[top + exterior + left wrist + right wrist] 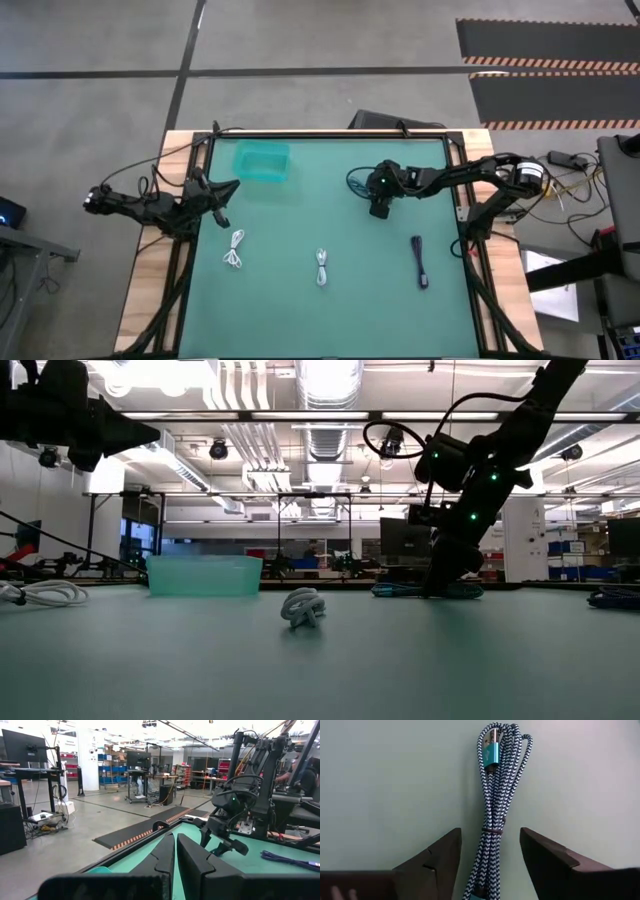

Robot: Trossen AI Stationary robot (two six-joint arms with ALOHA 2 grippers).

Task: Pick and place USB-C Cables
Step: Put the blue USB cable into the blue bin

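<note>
A grey-teal braided USB-C cable bundle (492, 795) lies flat on the green mat, tied at its middle. My right gripper (490, 834) is open, pointing down, with one finger on each side of the bundle's middle and a gap to each. In the low view it (438, 582) stands at the mat with the cable (398, 590) beside it. Two white bundles (235, 250) (321, 268) and a dark bundle (420, 262) lie on the near half of the mat. The teal bin (262, 162) sits far left. My left gripper (175, 857) is shut, raised at the left edge.
The mat's middle between bin and right gripper is bare. Wooden table borders and black frame rails (330, 132) run around the mat. The right arm (470, 175) reaches in from the right edge. The left arm (150, 205) lies along the left edge.
</note>
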